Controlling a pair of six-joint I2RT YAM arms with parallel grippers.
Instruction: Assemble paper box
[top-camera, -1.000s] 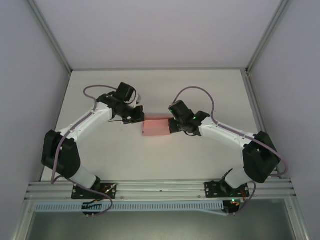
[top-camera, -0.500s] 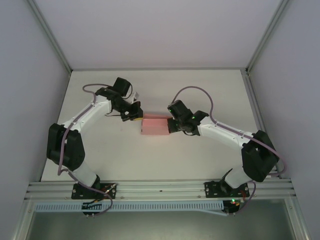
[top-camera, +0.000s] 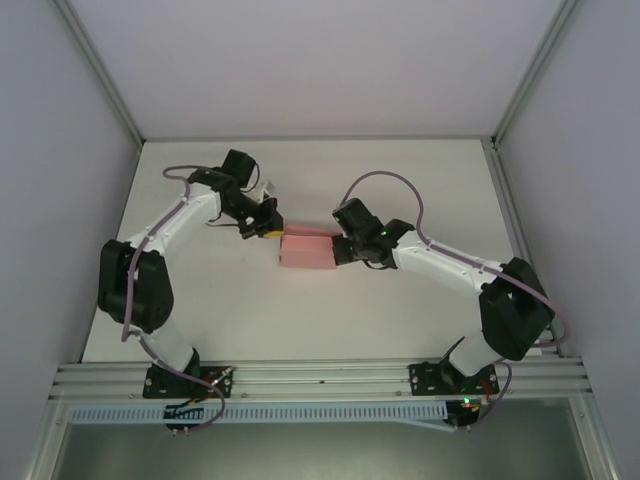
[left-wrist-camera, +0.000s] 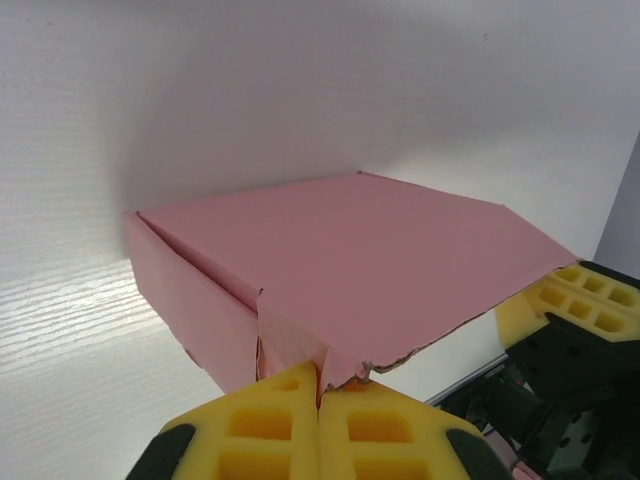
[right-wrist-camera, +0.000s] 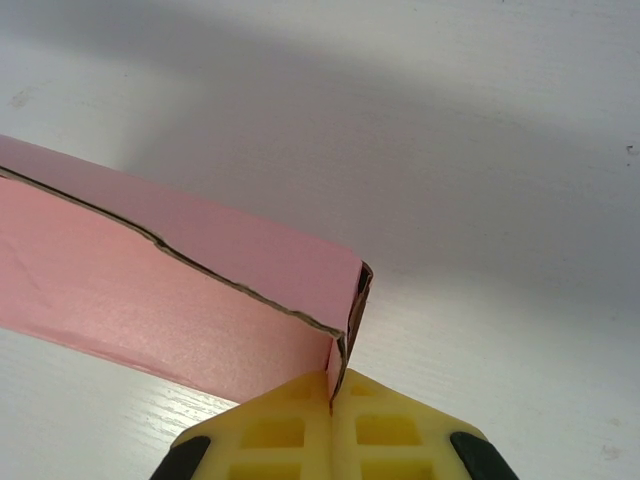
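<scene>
Above the white table (top-camera: 400, 310), a small pink folded paper box (top-camera: 308, 252) is held up. The left gripper (left-wrist-camera: 318, 392) pinches one corner flap, and the right gripper (right-wrist-camera: 332, 398) pinches the opposite edge.

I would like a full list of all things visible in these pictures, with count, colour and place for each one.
paper box: one, pink, above the middle of the table, between the two arms.
table: one, white, under everything.
walls: pale grey, around the table.
rail: one, silver, near edge, carrying the arm bases.
arms: two, white and black, one on each side.
left fingers: yellow, shut on a box flap.
right fingers: yellow, shut on the opposite box edge.
</scene>
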